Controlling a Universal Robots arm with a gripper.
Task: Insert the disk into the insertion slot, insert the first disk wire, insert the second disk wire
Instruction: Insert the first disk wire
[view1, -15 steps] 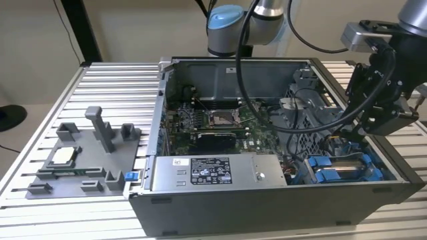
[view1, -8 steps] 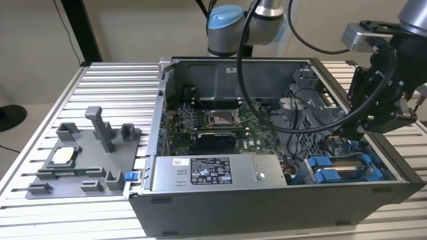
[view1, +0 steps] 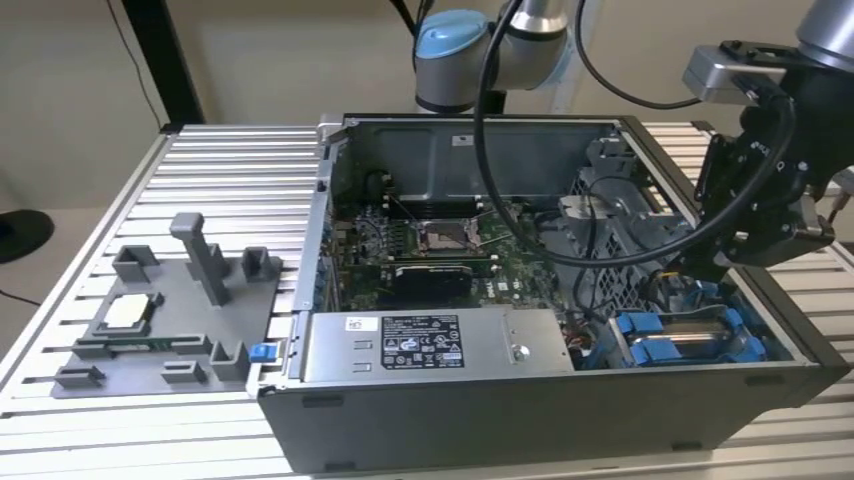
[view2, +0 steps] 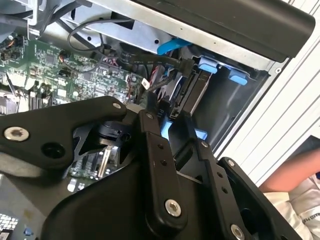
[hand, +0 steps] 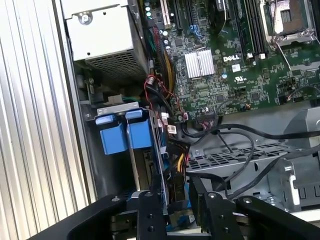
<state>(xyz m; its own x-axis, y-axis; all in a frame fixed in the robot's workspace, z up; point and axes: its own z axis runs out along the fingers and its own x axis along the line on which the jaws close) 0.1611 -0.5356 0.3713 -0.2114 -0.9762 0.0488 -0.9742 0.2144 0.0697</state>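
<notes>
The disk sits in the insertion slot, the blue-railed bay at the front corner of the open computer case on the exterior view's right. My gripper hangs just above that bay. In the second wrist view the disk stands edge-on, with one black wire connector plugged into it. My gripper is shut on a second black connector right at the disk's edge. In the first wrist view my gripper holds that connector, whose yellow wires lead off beside the disk.
The grey power supply box lies along the case front beside the bay. A perforated metal cage and loose black cables crowd the bay. The motherboard fills the case floor. A grey fixture stands on the slatted table. A person's arm rests outside the case.
</notes>
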